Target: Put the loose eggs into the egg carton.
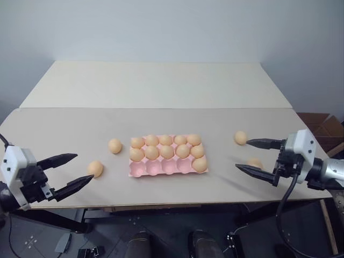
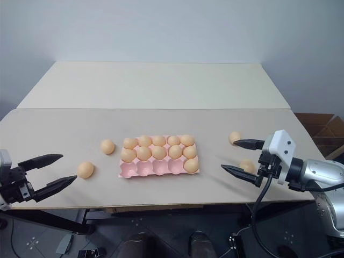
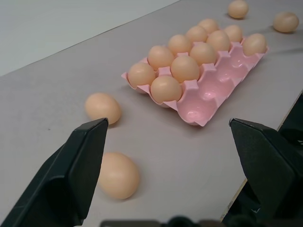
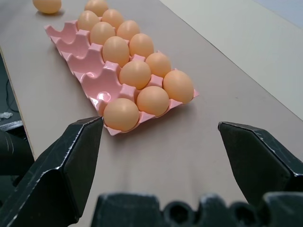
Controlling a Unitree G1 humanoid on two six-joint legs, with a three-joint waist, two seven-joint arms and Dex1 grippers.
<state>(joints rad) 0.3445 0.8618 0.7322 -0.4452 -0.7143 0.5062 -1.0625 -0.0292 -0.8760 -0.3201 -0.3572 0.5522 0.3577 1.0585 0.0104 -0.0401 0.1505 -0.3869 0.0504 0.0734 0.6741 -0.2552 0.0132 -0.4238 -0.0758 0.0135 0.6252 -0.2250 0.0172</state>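
The pink egg carton point(image 1: 141, 170) lies at the middle of the table, its back and middle rows full and one egg in the right cup of the front row. Two loose eggs lie left of it, one near its back corner point(image 1: 114, 145) and one nearer the front point(image 1: 95, 168). Two more lie to its right, one farther back point(image 1: 240, 137) and one nearer point(image 2: 246, 165). My left gripper point(image 1: 84, 167) is open, its tips just left of the nearer left egg point(image 3: 118, 175). My right gripper point(image 1: 242, 155) is open beside the two right eggs, holding nothing.
The tan table point(image 1: 64, 129) ends close in front of the carton, and both grippers hover near that front edge. A second, paler table top point(image 1: 156, 83) adjoins it at the back. A brown cardboard box point(image 1: 324, 127) stands on the floor at the right.
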